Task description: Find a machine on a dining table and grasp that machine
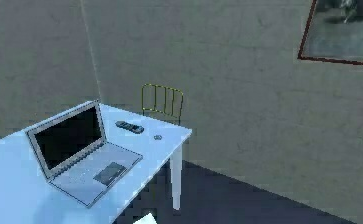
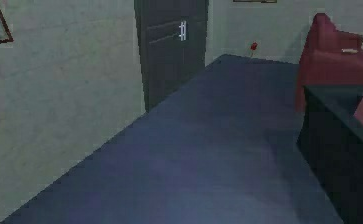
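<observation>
an open grey laptop with dark screen [image 1: 81, 152] sits on the white table [image 1: 154, 145], at the forward view's lower left. the hand's state i cannot tell. turning in close could bump the table, and the hinged lid might fold under a grasp.

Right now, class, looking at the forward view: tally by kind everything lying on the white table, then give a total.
Laptop: 1
Small dark flat object: 1
Small round object: 1
Total: 3
</observation>
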{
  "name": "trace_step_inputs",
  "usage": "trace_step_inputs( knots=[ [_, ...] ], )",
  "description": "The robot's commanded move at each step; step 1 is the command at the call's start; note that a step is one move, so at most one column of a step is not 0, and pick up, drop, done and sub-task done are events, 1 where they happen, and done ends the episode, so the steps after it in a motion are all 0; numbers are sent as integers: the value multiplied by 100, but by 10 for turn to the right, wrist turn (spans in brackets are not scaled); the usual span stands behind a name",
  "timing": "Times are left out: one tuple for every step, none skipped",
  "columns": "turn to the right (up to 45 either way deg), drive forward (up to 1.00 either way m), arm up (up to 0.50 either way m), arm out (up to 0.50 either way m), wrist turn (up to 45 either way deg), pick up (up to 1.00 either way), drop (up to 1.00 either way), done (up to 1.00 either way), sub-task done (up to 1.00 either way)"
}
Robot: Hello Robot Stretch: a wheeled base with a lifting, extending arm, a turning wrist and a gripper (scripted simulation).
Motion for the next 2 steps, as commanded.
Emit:
trace_step_inputs(
  knots=[
    [-450,0,0,0,0,0,0,0,0],
    [-450,0,0,0,0,0,0,0,0]
  ],
)
